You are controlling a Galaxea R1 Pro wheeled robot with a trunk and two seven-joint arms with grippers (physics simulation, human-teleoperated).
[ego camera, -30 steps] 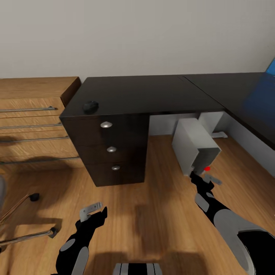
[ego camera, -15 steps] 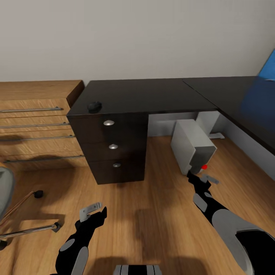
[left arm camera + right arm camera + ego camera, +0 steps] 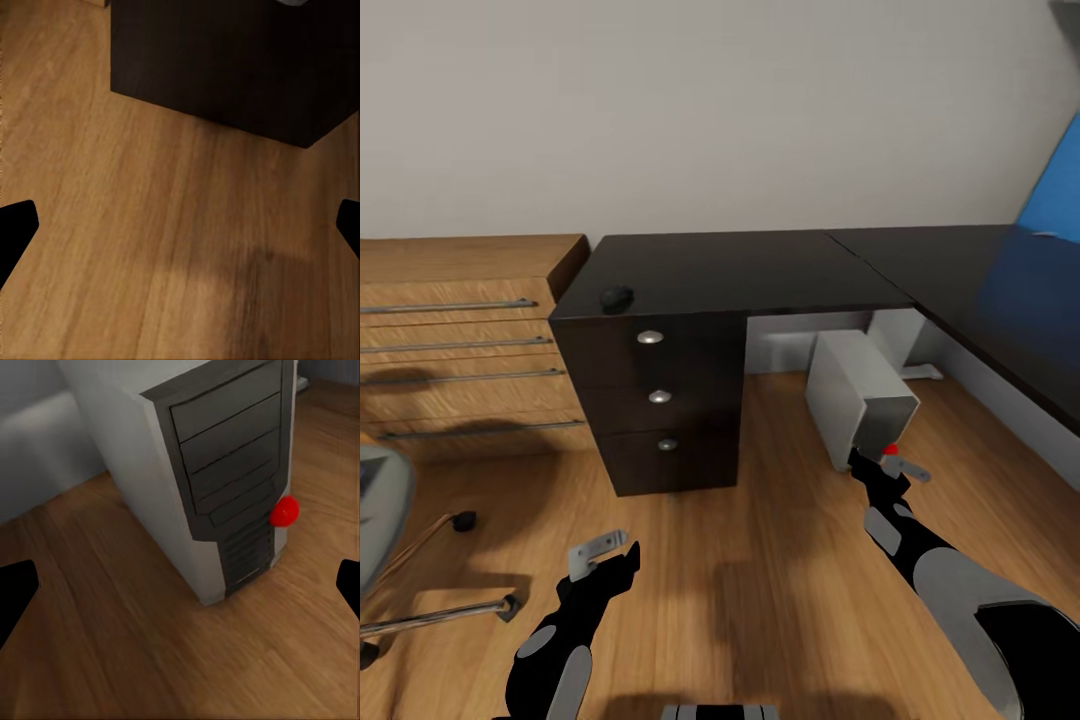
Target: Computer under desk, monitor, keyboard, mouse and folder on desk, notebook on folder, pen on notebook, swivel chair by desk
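Reaching toward the computer [image 3: 865,400], the right hand [image 3: 888,466] is held spread, with the computer already beneath the tabletop [image 3: 760,265].

The desk [image 3: 760,265] stands against the wall, its drawer block [image 3: 655,400] below the left end. A mouse [image 3: 617,296] lies on that end. The computer [image 3: 857,395] sits on the floor under the desk, right of the drawers. The chair [image 3: 385,520] stands far left.
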